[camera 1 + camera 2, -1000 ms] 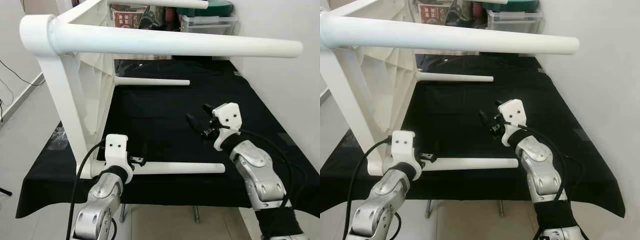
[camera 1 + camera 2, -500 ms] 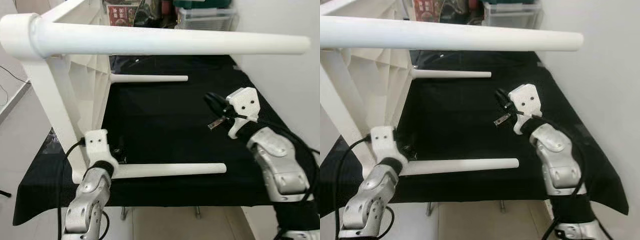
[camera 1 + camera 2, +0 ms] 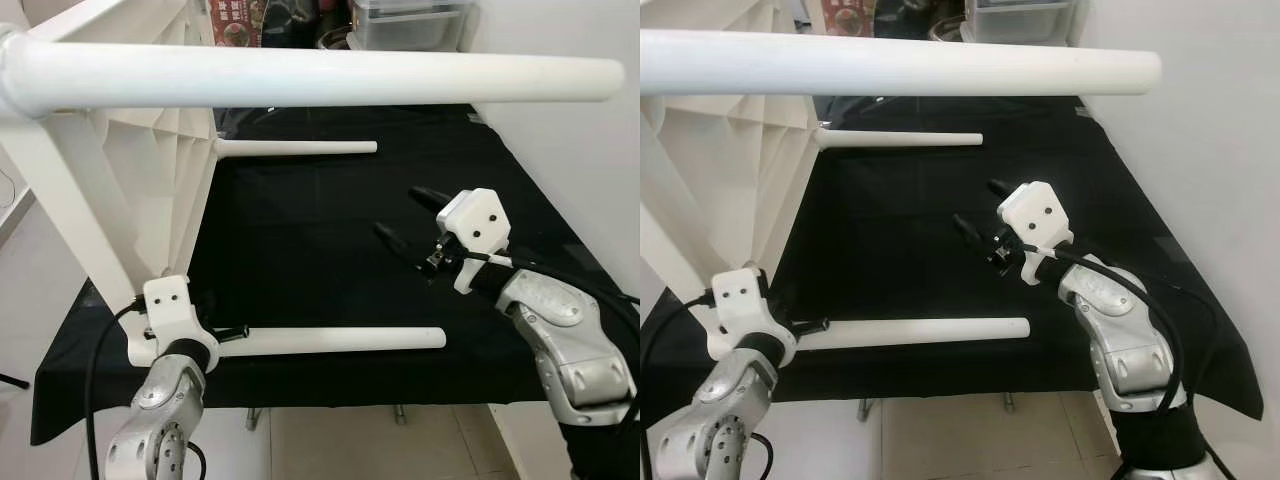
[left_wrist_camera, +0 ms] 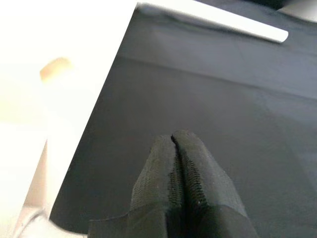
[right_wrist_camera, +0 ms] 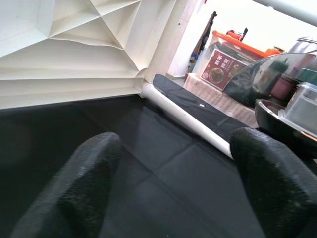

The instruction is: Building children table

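Observation:
The white children's table (image 3: 150, 190) lies on its side on a black cloth (image 3: 320, 250), ribbed underside facing right. Three legs stick out to the right: a high near one (image 3: 330, 80), a far low one (image 3: 295, 148) and a near low one (image 3: 330, 340). My left gripper (image 3: 228, 333) is shut with nothing in it, right beside the base of the near low leg; its fingers (image 4: 177, 148) press together over the cloth. My right gripper (image 3: 397, 211) hangs open above the middle of the cloth, pointing at the underside (image 5: 74, 44) and the far leg (image 5: 185, 119).
A white wall (image 3: 570, 150) runs close along the right side of the cloth. Storage boxes and clutter (image 3: 410, 15) stand behind the far end. The cloth's front edge (image 3: 330, 395) drops to the floor just past the near low leg.
The camera has shifted. My right gripper rose and then came back down and left over the cloth, staying open. My left gripper stays by the near low leg's base.

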Available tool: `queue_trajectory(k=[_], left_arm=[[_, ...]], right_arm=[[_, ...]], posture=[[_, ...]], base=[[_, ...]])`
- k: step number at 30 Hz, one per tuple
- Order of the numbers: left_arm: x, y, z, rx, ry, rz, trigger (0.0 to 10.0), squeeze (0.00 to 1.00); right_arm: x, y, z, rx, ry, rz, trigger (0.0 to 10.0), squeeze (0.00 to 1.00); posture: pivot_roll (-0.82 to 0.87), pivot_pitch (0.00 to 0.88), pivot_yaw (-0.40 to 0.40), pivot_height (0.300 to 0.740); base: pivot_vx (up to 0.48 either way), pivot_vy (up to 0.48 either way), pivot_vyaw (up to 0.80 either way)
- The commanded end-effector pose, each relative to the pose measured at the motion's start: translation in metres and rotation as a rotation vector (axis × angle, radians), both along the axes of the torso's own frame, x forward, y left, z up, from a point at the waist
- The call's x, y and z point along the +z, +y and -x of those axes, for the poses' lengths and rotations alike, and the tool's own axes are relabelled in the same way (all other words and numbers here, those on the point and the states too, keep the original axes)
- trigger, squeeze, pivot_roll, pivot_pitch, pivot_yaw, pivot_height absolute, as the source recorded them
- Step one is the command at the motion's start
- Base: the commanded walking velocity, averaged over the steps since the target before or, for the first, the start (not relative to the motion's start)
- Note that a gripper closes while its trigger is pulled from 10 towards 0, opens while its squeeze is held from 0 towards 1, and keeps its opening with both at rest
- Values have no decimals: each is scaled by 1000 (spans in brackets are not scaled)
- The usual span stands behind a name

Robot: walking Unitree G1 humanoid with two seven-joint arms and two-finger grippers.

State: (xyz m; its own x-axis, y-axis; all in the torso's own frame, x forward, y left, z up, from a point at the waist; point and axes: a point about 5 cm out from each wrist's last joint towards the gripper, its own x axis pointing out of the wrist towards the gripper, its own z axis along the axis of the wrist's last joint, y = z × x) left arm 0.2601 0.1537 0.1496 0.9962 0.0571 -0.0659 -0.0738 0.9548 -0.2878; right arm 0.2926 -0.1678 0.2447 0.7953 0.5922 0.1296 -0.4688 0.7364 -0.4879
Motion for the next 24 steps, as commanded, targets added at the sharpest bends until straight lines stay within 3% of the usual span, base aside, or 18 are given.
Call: queue_trajectory(k=[1,6,11,12,13,14,15,16,17,20,24], left_arm=[[6,-12,2,3,-40,26,0,0],[11,-11,8,36,-73,36,0,0],[14,-18,18,-15,-105,79,235,0],[13,-18,20,-29,-100,75,8941,0],[11,-18,22,-42,-90,75,10000,0],[11,-18,22,-42,-90,75,10000,0],[8,-16,25,-48,-78,72,10000,0],[7,-15,27,-51,-70,71,10000,0],[5,-13,29,-48,-66,71,10000,0],[1,-5,32,-20,-47,77,10000,0],[-7,12,31,21,-34,75,10000,0]], right_arm=[[-1,4,-2,-13,2,9,10000,1000],[-2,4,-2,-36,0,9,10000,1000],[-4,2,-4,-94,-15,7,10000,1000],[-4,1,-4,-108,-20,8,10000,1000],[-3,0,-5,-126,-29,7,10000,941],[-3,0,-5,-126,-29,7,10000,941],[-1,-1,-6,-157,-54,19,10000,424],[1,-2,-6,-178,-72,27,10000,424],[6,-5,-6,-208,-114,49,10000,0],[19,-6,-3,-212,-175,68,10000,0],[32,1,11,-62,-183,155,10000,0]], posture=[[63,135,11,740],[66,135,16,740],[67,134,15,740],[65,133,18,740],[65,134,17,740],[65,134,17,740],[63,133,17,740],[62,134,18,740],[63,135,18,740],[62,133,21,740],[50,132,32,740]], base=[[0,0,0],[0,0,0],[0,0,0],[0,0,0],[0,0,0],[0,0,0],[0,0,0],[0,0,0],[0,0,0],[0,0,0],[0,0,0]])
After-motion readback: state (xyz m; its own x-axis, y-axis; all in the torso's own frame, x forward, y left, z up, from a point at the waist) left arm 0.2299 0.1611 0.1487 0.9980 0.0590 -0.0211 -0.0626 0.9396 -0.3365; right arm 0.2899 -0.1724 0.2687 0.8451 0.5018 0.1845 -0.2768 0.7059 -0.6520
